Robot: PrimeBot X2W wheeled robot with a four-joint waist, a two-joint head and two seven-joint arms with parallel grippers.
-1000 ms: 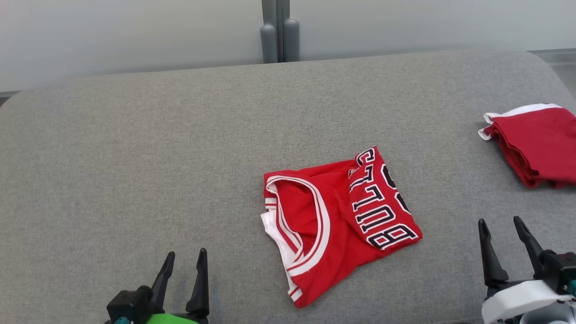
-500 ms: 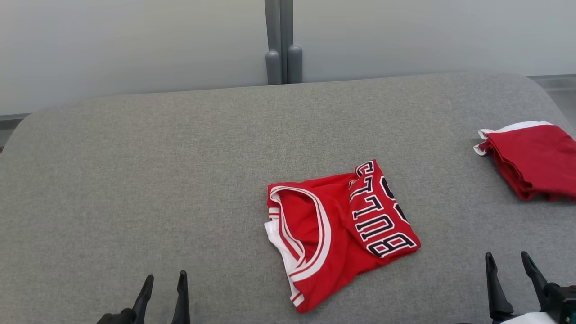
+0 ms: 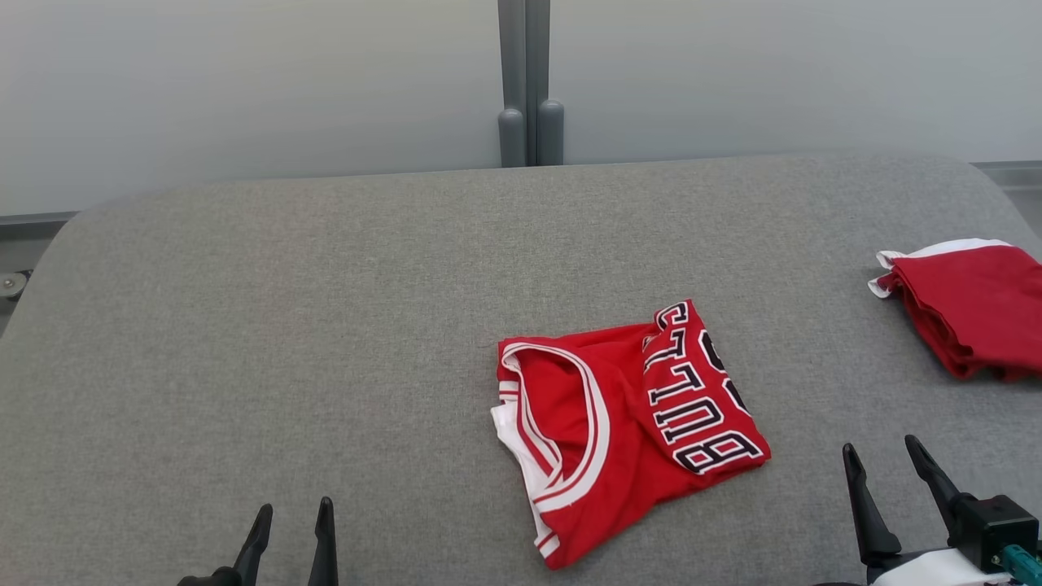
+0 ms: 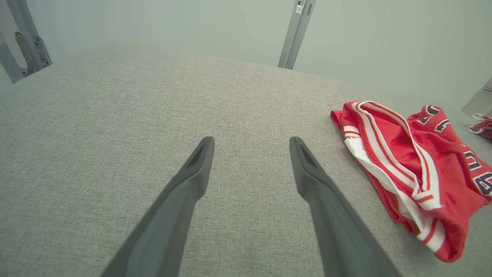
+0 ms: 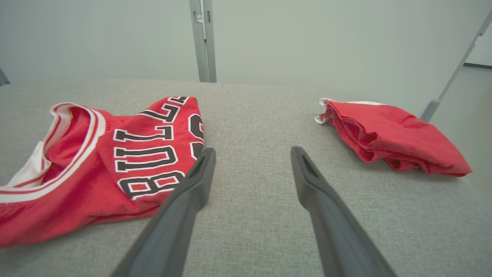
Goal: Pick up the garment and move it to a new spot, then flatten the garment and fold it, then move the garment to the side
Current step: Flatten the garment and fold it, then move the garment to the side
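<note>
Black two-fingered left gripper (image 3: 295, 505) and right gripper (image 3: 880, 443) hover spread wide and empty at our near edge of the grey fabric cushion (image 3: 326, 325). Mid-cushion lies the red basketball jersey with white trim (image 3: 619, 423), bundled near-square with no clear long axis, collar toward our left, lettering running away from us. We judge it either awaiting pickup or folded and awaiting the shift aside. Both call for a grip on its edge. A folded red cloth (image 3: 969, 317) rests far right.

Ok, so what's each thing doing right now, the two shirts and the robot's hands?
Lettered jersey, folded over, lying free on the grey cushion.
Plain red garment, folded, lying at the cushion's right side.
Left gripper, open, empty.
Right gripper, open, empty.
</note>
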